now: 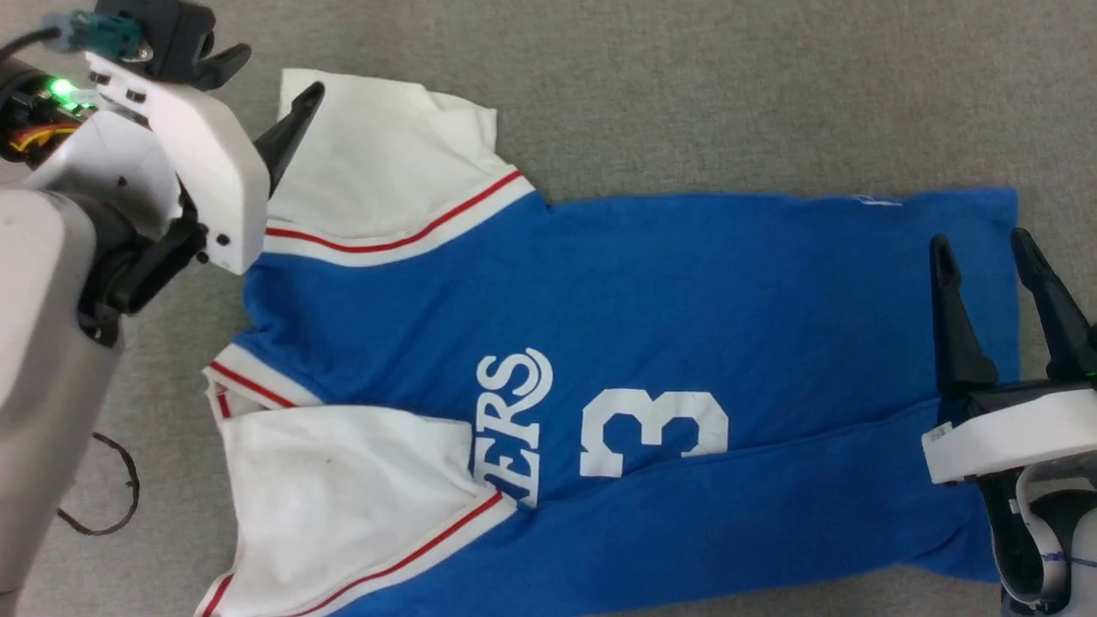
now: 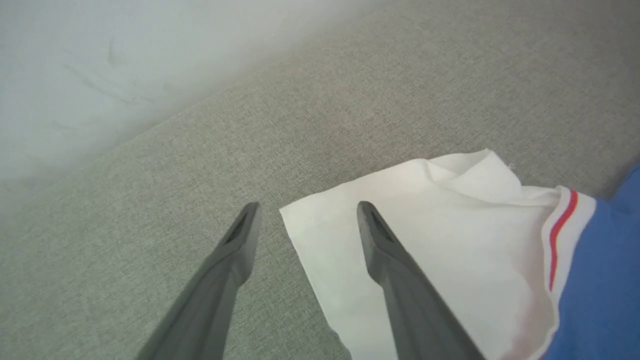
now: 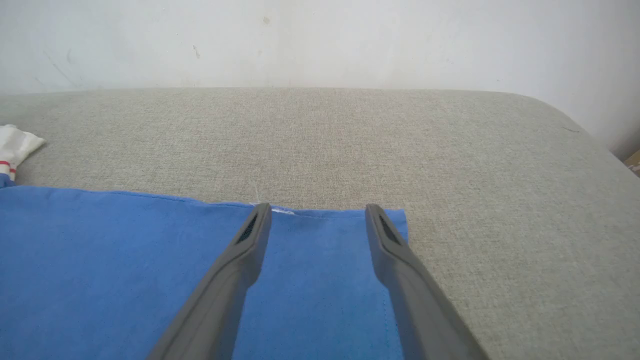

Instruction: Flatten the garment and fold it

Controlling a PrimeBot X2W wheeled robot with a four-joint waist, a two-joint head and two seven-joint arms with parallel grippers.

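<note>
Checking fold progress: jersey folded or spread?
Partly folded: jersey has its near side turned over the body, cutting off the lettering; far sleeve spread.

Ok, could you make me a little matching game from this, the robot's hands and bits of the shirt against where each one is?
1 left gripper
2 right gripper
3 number 3
4 red stripe

a over the blue hem corner
b over a white sleeve corner
c middle of the blue front
d where sleeve meets blue body

Pairs: 1-b, 2-a, 3-c, 4-d
</note>
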